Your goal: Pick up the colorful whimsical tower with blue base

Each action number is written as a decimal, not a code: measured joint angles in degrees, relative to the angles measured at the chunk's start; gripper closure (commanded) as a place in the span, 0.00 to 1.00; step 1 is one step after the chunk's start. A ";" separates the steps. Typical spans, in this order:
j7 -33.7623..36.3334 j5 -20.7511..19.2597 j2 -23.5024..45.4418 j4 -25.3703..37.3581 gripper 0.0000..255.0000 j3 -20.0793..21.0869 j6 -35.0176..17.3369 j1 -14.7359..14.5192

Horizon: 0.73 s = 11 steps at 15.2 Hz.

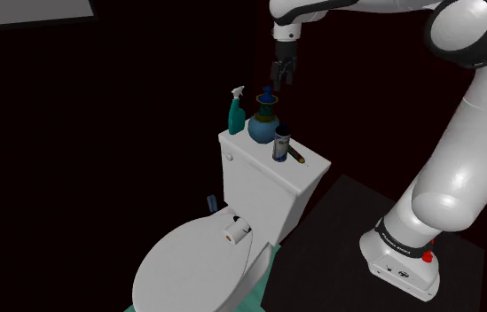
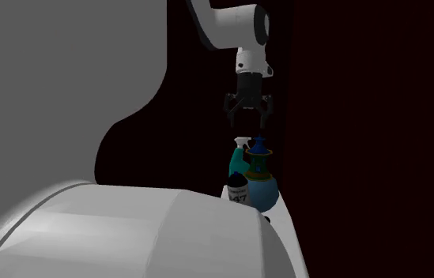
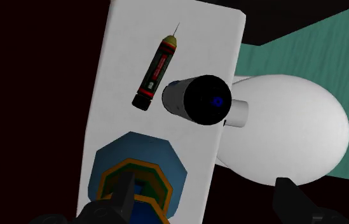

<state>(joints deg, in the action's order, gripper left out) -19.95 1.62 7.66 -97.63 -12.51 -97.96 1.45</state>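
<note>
Four things sit on the white toilet tank lid (image 1: 308,167): a teal spray bottle (image 1: 235,112), the tower (image 1: 265,120), a dark can (image 1: 281,144) and a red-and-black pen (image 3: 157,72). In the shoulder view the tower is at the far end, just right of the spray bottle, with the can nearer. It's upright, long axis vertical, blue base down, narrow tip pointing straight up at the gripper (image 1: 283,73). That hangs above it with fingers spread, touching nothing. Can't read the labels on the can or pen.
</note>
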 measured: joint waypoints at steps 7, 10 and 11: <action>-2.46 3.72 17.98 23.75 0.00 -0.41 6.23 3.36; -2.91 5.23 26.85 36.94 0.00 -0.11 10.65 5.51; -3.05 5.38 27.84 37.93 0.00 -0.08 10.67 5.79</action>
<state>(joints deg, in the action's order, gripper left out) -23.00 7.00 35.51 -59.70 -12.59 -87.29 7.24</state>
